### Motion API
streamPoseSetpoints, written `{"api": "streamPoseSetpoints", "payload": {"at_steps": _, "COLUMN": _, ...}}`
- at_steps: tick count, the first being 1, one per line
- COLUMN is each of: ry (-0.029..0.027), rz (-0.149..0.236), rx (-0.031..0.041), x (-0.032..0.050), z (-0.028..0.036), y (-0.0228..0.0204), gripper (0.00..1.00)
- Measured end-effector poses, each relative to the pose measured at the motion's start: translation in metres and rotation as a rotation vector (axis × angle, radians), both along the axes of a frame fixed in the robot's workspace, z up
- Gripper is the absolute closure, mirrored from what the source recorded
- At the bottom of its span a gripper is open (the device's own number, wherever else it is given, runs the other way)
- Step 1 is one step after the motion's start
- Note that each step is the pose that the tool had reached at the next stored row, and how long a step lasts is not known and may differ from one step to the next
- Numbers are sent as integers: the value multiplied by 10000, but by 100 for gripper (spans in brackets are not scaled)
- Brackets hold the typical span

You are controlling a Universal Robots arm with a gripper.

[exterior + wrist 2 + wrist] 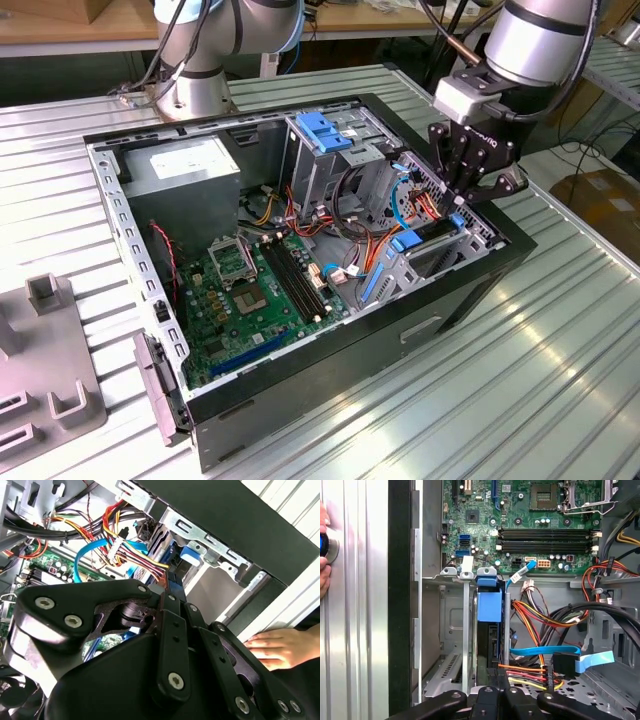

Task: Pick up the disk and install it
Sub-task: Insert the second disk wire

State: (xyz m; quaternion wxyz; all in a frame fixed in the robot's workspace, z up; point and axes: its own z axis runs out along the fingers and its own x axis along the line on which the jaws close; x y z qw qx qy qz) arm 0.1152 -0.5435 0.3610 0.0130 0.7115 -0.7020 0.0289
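The tool (462, 205) hung over the right end of the open computer case (300, 390) in the exterior view, its black fingers (447, 160) reaching down into the drive bay by the case's right wall. The disk (489, 630) stood on edge in that bay, its light-blue bracket (489, 606) showing in the first wrist view between the bay's grey metal rails, with the tool's fingers directly at its near end; whether they were clamped on the disk or merely closed together I cannot tell. Red, yellow and orange cables (535, 617) ran just beside the disk, and the green motherboard (255, 290) lay farther left inside the case. A person's hand (275, 647) rested on the ribbed metal table (560, 340) just outside the case.
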Motion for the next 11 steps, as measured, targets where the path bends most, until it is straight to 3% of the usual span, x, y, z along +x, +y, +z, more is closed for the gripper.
{"api": "streamPoseSetpoints", "payload": {"at_steps": 1, "ry": 1, "rz": 0, "rx": 4, "x": 0, "z": 48, "y": 0, "gripper": 89}}
{"api": "streamPoseSetpoints", "payload": {"at_steps": 6, "ry": 7, "rz": 1, "rx": 9, "x": 0, "z": 163, "y": 0, "gripper": 89}}
{"api": "streamPoseSetpoints", "payload": {"at_steps": 11, "ry": 38, "rz": 0, "rx": 38, "x": -2, "z": 212, "y": 0, "gripper": 89}}
